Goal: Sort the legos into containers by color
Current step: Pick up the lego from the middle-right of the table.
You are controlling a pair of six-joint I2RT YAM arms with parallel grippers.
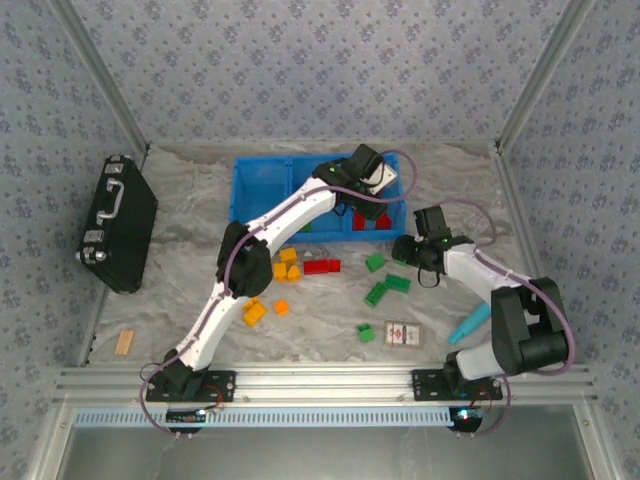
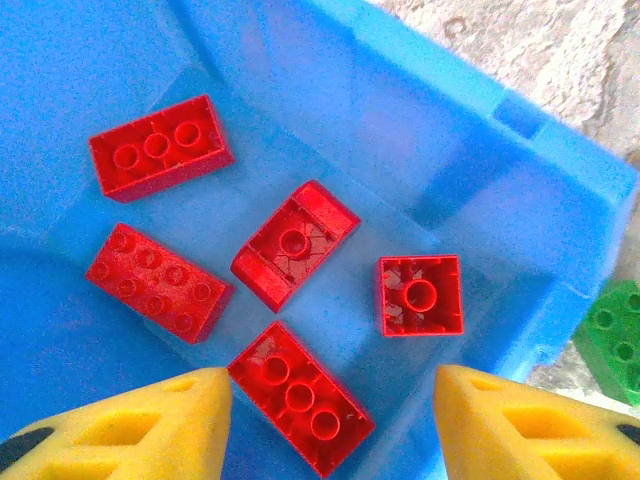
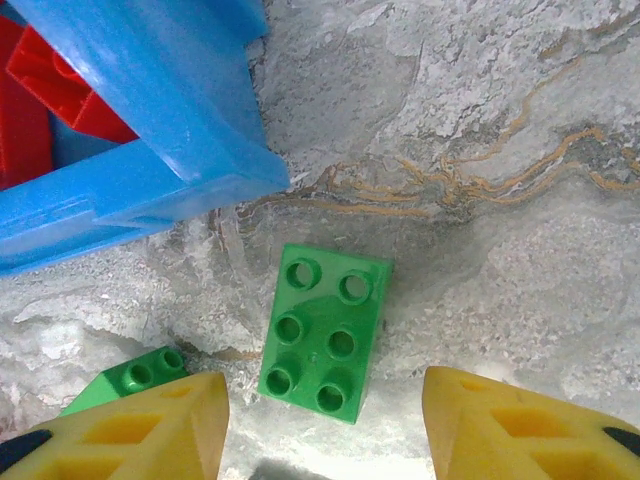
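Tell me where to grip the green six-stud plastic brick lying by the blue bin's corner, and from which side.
Pinch the green six-stud brick across its two long sides, coming straight down. It lies flat, studs up, on the marbled table, both long sides free, and the open right gripper spans that width.

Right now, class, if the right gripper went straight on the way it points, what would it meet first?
Probably the green lego lying flat on the table, centred between the right gripper's open fingers.

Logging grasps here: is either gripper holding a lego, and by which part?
Nothing is held. The left gripper hangs open over red legos in the blue bin; the right gripper hangs open over a green lego on the table.
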